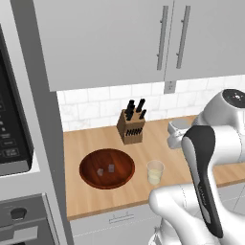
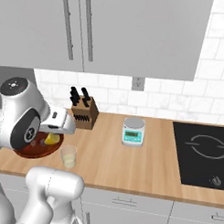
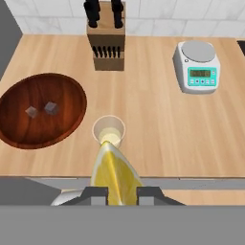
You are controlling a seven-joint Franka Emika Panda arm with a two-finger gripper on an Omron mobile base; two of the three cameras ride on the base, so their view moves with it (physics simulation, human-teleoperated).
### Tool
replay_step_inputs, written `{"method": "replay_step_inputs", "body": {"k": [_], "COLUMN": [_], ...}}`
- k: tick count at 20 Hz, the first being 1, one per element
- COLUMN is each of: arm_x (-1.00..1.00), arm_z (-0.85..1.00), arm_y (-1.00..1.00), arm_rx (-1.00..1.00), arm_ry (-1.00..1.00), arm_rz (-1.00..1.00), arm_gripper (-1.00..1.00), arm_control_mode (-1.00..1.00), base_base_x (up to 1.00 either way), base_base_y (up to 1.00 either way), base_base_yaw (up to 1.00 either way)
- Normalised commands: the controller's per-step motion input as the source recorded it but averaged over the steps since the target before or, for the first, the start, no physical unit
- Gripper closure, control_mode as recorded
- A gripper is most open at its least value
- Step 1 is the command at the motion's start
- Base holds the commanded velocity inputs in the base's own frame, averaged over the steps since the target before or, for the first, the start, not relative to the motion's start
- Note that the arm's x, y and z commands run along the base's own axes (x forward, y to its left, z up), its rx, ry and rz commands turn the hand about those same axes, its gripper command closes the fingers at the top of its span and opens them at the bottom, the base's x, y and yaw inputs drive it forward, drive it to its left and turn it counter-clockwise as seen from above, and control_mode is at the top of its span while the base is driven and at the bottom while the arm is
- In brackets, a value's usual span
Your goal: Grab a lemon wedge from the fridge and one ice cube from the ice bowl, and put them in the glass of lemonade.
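My gripper [image 3: 121, 195] is shut on the lemon wedge [image 3: 115, 174], a bright yellow piece that sticks out between the fingers. It hangs above the counter's front edge, just short of the glass of lemonade [image 3: 109, 132]. From the right base view, the wedge [image 2: 52, 138] shows under the hand, above and left of the glass [image 2: 68, 156]. The ice bowl [image 3: 43, 129], wide and reddish-brown, lies left of the glass and holds two grey ice cubes [image 3: 50, 108]. In the left base view the bowl [image 1: 93, 165] and glass [image 1: 155, 172] stand side by side. The fridge is out of view.
A wooden knife block [image 3: 106, 45] stands at the back of the counter. A kitchen scale [image 3: 197, 67] sits to the right, and a black cooktop [image 2: 204, 153] lies further right. A microwave [image 1: 12, 129] fronts the tall unit on the left. Pale wall cabinets hang overhead.
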Motion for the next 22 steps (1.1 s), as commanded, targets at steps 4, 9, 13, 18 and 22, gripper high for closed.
{"method": "replay_step_inputs", "body": {"k": [4, 9, 13, 18, 22], "arm_x": [0.2, 0.2, 0.13, 0.21, 0.08], "arm_z": [-0.29, -0.47, -0.22, -0.11, -0.1], "arm_y": [0.01, 0.04, 0.18, 0.19, 0.02], "arm_rx": [0.0, 0.0, 0.0, 0.0, 0.0], "arm_ry": [0.0, 0.0, 0.0, 0.0, 0.0], "arm_rz": [0.0, 0.0, 0.0, 0.0, 0.0], "arm_gripper": [1.0, 1.0, 1.0, 1.0, 1.0], "arm_control_mode": [-1.0, -1.0, -1.0, -1.0, -1.0], "base_base_x": [0.0, 0.0, 0.0, 0.0, 0.0], "base_base_y": [0.0, 0.0, 0.0, 0.0, 0.0], "base_base_yaw": [0.0, 0.0, 0.0, 0.0, 0.0]}}
